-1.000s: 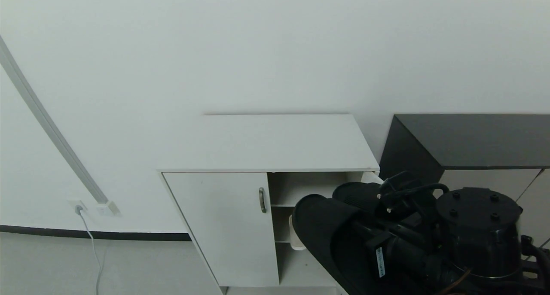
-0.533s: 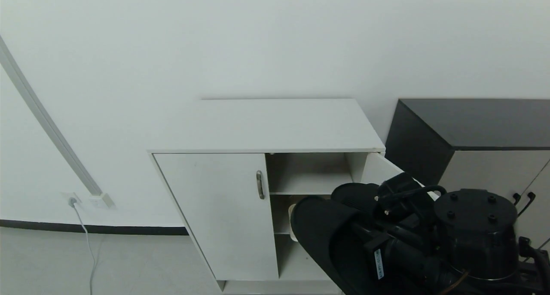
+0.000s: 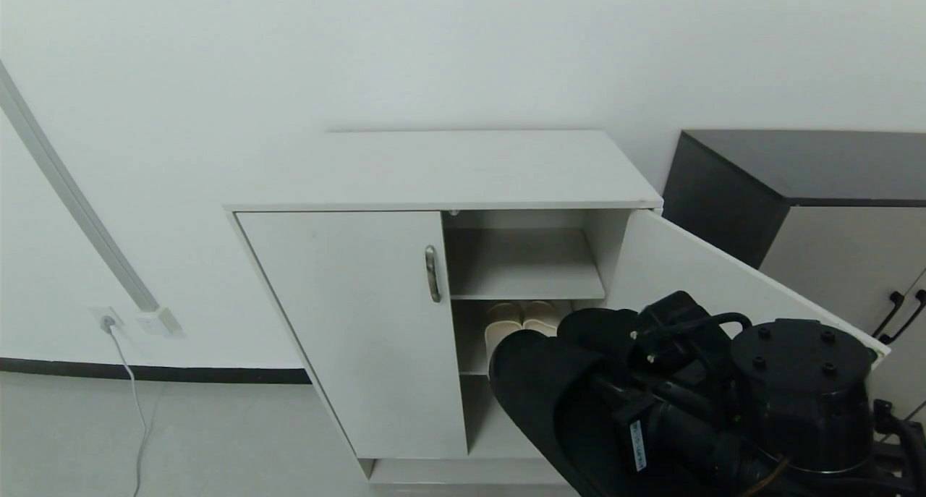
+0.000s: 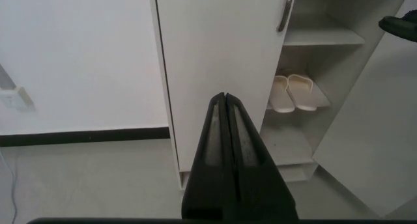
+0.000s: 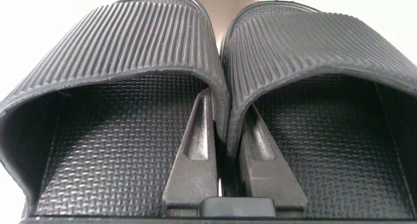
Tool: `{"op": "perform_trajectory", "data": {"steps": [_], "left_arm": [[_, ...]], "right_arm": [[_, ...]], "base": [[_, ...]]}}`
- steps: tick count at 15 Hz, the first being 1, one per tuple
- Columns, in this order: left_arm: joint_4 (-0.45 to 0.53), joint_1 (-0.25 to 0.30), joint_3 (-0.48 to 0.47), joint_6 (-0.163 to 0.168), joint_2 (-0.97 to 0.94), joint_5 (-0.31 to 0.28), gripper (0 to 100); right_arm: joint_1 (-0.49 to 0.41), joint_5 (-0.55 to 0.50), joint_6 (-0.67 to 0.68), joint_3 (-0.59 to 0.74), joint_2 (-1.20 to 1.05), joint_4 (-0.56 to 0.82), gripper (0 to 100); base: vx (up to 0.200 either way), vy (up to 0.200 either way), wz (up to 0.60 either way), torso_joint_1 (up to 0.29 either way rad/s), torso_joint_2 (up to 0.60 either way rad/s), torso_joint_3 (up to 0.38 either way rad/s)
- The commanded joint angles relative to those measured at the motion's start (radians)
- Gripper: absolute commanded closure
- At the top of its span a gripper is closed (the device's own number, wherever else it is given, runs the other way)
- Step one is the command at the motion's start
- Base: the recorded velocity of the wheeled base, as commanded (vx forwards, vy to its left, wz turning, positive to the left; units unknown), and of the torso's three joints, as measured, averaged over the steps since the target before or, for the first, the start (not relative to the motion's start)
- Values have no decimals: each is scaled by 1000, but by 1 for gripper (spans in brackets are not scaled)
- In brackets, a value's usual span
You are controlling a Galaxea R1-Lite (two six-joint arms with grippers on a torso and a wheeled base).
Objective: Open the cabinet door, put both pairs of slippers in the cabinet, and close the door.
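Against the pale wall, standing on the grey floor: white two-door wooden cabinet with shelves inside. Left door shut, with a slim metal handle upright near its inner edge. Right door swung wide open toward the robot's right side.

On the middle shelf, at its front edge: pair of beige flat slippers, lying side by side and touching.

Before the open half of the cabinet, carried by the right gripper: pair of black ribbed rubber slippers, side by side, covering in the head view the front of the lower shelves and a part of the beige pair. From the right wrist view: one of the fingers inside each slipper, the two neighbouring strap walls pinched firmly between them. Hard to tell if the black pair already past the cabinet's front edge or not.

More to the robot's left, in the air above the floor and in front of the shut left door: left gripper, fingers pressed together with nothing between.

Just beside the white cabinet, on its right: dark cabinet with black top.

On the wall at the left: grey slanted cable duct and white wall socket, with a thin white cable hanging down to the floor.
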Motion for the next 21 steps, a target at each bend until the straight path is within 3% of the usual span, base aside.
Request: {"op": "perform_trajectory", "data": {"steps": [1,16,19,21], "left_arm": [[0,0,0,0,1,0,100],[0,0,0,0,1,0,100],[1,0,0,13,1,0,100],[1,0,0,6,1,2,100]], "right_arm": [[1,0,0,0,2,1,100],[5,0,0,8,7,1,100],[5,0,0,9,7,1,100],[5,0,0,8,7,-1,100]], "base": [[0,0,0,-178,481,320],[0,0,0,-95,458,358],[0,0,0,1,141,133],[0,0,0,0,0,0]]}}
